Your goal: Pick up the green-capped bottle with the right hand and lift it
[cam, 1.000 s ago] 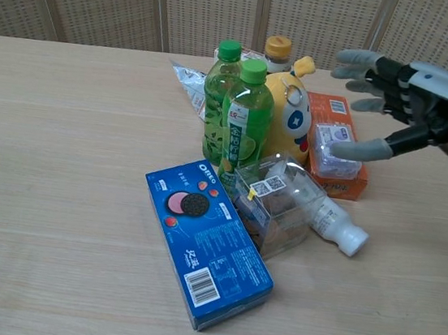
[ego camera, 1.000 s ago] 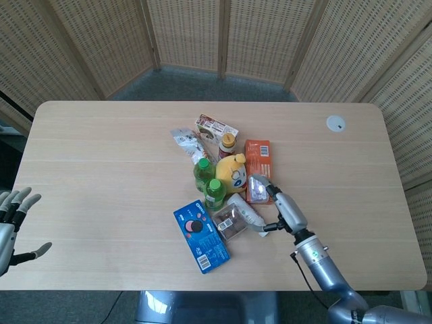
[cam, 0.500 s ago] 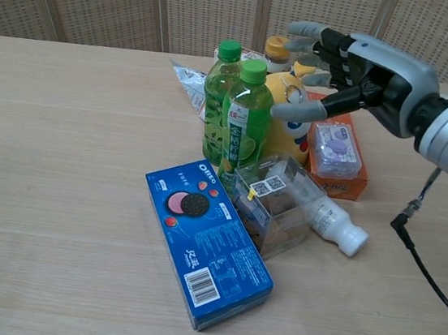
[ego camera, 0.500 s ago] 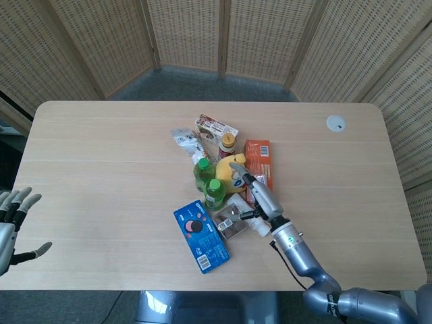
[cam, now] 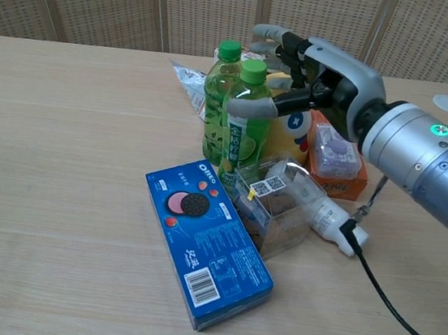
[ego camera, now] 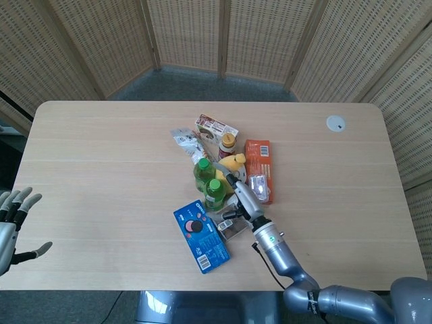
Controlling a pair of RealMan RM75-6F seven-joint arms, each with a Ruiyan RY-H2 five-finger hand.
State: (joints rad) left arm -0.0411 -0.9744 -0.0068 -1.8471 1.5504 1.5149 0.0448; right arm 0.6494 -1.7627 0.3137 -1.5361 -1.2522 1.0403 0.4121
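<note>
Since a second ago our right hand [cam: 301, 71] has swung left across the orange box [cam: 345, 178]; its spread fingers now bracket the nearer green-capped bottle [cam: 244, 125], gripping nothing. Our left hand [ego camera: 12, 226] hangs released off the surface [ego camera: 101, 175].

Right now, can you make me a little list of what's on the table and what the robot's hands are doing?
nearer green-capped bottle: upright, in the middle of the pile
second green-capped bottle: upright, just behind it
right hand: fingers spread around the nearer bottle's top, grip not clear
left hand: open, at the table's left edge
blue cookie box: flat, in front
clear box: beside the cookie box
yellow toy: behind the bottles
</note>
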